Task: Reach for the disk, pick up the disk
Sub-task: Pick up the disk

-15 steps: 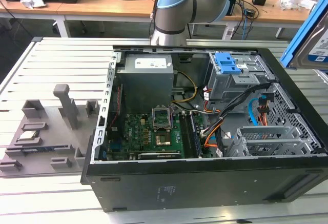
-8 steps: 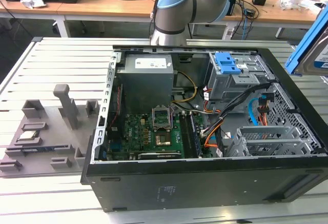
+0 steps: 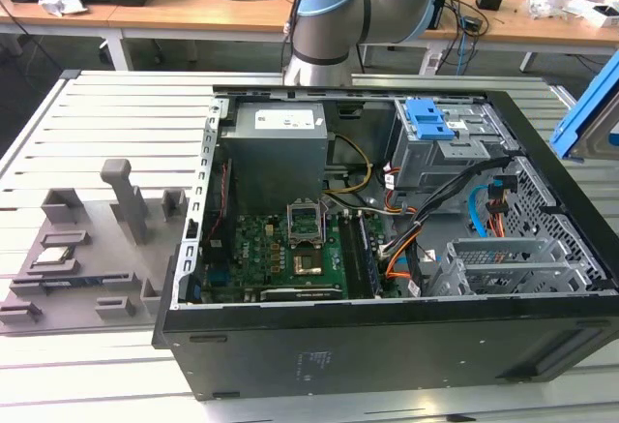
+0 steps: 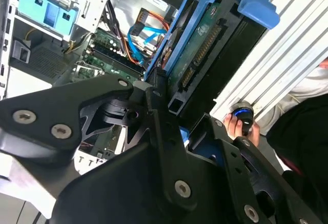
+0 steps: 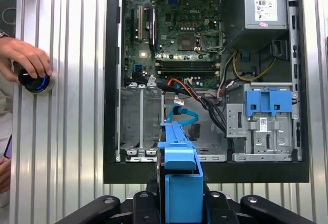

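We see the disk (image 4: 205,44) framed in glossy bright blue plastic, its green circuit board bare. The gripper (image 4: 169,131) looks matt black with shiny metal screws. The table (image 5: 72,131) is ribbed, brushed silver metal.

A slatted metal table (image 3: 116,104) carries the open computer case (image 3: 387,346).

Even, bright overhead light; glare whitens the ribbed table (image 4: 287,44); focus sharp.

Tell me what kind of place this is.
Likely a robotics lab set up for PC disassembly: an open computer case lies on a slatted metal table, cluttered desks stand behind, and the gripper holds the disk in its blue bracket.
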Available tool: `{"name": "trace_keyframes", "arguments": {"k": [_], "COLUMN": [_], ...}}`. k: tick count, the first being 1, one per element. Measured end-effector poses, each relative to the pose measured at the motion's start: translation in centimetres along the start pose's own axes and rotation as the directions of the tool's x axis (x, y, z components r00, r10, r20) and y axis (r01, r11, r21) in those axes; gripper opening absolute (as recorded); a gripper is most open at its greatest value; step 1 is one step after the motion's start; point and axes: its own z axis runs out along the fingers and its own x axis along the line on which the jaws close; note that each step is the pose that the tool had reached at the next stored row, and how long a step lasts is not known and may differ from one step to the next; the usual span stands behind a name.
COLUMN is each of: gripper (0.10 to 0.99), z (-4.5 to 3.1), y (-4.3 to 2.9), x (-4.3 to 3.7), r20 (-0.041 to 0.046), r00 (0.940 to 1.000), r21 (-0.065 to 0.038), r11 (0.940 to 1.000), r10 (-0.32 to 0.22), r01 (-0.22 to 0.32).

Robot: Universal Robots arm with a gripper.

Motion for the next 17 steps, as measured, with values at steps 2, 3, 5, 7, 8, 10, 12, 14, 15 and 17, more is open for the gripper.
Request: {"name": "trace_keyframes", "arguments": {"k": [2, 3, 5, 7, 8, 10, 12, 14, 15, 17], "gripper": [0.365, 0.365, 0.365, 0.365, 0.365, 0.365, 0.365, 0.365, 0.365, 0.365], "z": [0.01, 0.02, 0.02, 0.04, 0.05, 0.06, 0.07, 0.08, 0.09, 0.10], "y": [-0.01, -0.01, -0.01, -0.02, -0.02, -0.03, -0.04, -0.04, -0.04, -0.05], "x": [0.51, 0.71, 1.32, 2.11, 2.50, 3.12, 3.64, 4.09, 4.38, 4.98], "r20": [0.0000, 0.0001, 0.0001, 0.0001, 0.0001, 0.0001, 0.0001, 0.0000, 0.0001, 0.0001], "r00": [1.0000, 1.0000, 1.0000, 1.0000, 1.0000, 1.0000, 1.0000, 1.0000, 1.0000, 1.0000], "r21": [0.000, 0.000, 0.000, 0.000, 0.000, 0.000, 0.000, 0.000, 0.000, 0.000], "r11": [1.0000, 1.0000, 1.0000, 1.0000, 1.0000, 1.0000, 1.0000, 1.0000, 1.0000, 1.0000], "r10": [0.000, 0.000, 0.000, 0.000, 0.000, 0.000, 0.000, 0.000, 0.000, 0.000], "r01": [0.000, 0.000, 0.000, 0.000, 0.000, 0.000, 0.000, 0.000, 0.000, 0.000]}}
